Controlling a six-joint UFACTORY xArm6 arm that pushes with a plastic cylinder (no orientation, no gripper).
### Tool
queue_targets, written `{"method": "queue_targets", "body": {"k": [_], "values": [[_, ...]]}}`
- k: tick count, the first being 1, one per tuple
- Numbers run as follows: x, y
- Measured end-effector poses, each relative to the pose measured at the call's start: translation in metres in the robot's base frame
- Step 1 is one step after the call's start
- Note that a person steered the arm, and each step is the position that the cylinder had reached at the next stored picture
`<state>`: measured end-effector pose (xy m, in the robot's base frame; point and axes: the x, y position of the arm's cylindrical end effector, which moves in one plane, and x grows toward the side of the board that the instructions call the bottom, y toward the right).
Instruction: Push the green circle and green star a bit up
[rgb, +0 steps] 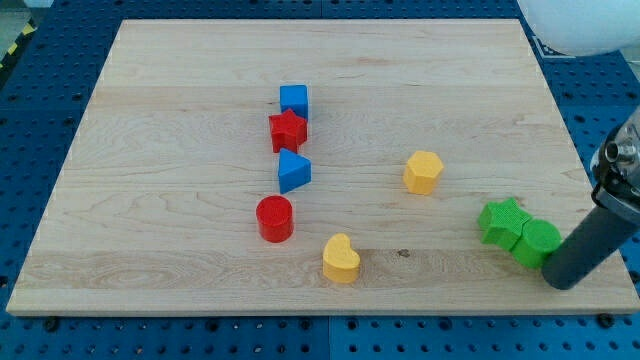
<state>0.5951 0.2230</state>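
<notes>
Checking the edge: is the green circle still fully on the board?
On. The green circle sits wholly on the wooden board, touching the green star; my tip is at its lower right.

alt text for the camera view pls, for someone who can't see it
My tip sits at the view's bottom right, just right of the green circle, which touches the green star on a wooden board. Toward the middle are a blue cube, red star, blue triangle, red cylinder, yellow heart and yellow hexagon.
</notes>
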Motion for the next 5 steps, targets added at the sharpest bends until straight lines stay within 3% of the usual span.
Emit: {"method": "queue_targets", "body": {"k": [5], "values": [[-0.023,-0.05]]}}
